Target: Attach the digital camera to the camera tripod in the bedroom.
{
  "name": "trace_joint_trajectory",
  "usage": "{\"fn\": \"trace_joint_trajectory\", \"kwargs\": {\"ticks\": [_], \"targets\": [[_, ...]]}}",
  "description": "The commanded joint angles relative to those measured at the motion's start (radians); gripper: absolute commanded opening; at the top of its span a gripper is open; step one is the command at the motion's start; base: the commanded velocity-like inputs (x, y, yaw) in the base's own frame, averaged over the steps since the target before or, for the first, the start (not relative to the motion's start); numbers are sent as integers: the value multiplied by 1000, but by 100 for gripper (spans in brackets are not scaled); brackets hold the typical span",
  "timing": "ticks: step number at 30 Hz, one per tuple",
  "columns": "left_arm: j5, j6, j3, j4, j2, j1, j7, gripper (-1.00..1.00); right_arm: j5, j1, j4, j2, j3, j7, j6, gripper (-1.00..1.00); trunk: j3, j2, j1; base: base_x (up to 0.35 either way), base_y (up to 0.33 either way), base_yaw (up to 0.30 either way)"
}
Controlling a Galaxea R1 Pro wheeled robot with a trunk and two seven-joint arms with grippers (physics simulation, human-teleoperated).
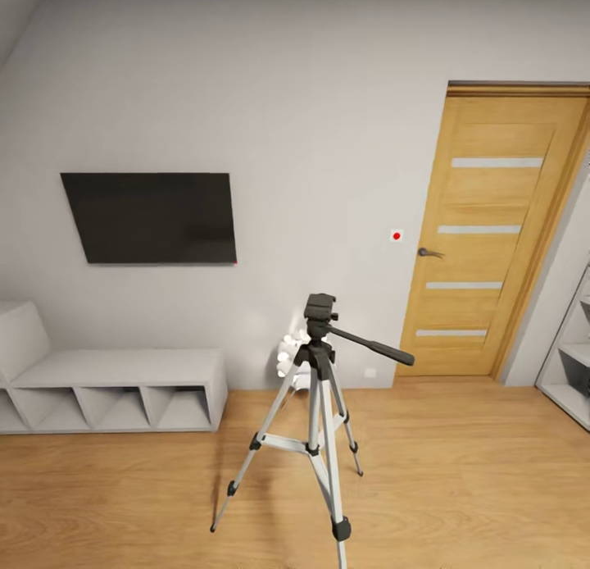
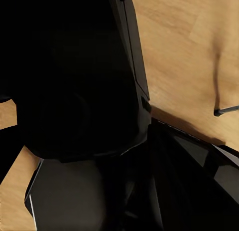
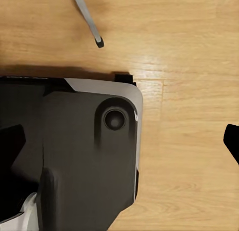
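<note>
Taking the camera tripod (image 1: 315, 405) as the landmark: far to its left a black wall TV (image 1: 151, 217) hangs above a low white shelf unit (image 1: 115, 384) set against the wall. The tripod itself stands upright on the light wood floor (image 1: 459, 471), legs splayed for a steady base, its dark head bare and the pan handle (image 1: 373, 346) jutting right, ready to receive a camera. Just behind it sits a small white object I cannot identify. To its right is a wooden door (image 1: 483, 233), then a white shelf at the frame edge. The digital camera appears nowhere here. Wrist views look down on dark robot bodywork over the floor, one tripod foot (image 3: 99, 41) nearby; whether either gripper is spread or closed I cannot tell.
</note>
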Motion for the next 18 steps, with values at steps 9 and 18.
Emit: {"fn": "trace_joint_trajectory", "kwargs": {"ticks": [9,18], "targets": [[12,-2,-7,0,0,0,0,-100,10,-1,2,-2,-9,1,-2,100,-14,-1,0,0,0,-79],[18,-2,-7,0,0,0,1,-100,11,-1,2,-1,-8,-1,2,100,-28,-1,0,0,0,-81]]}}
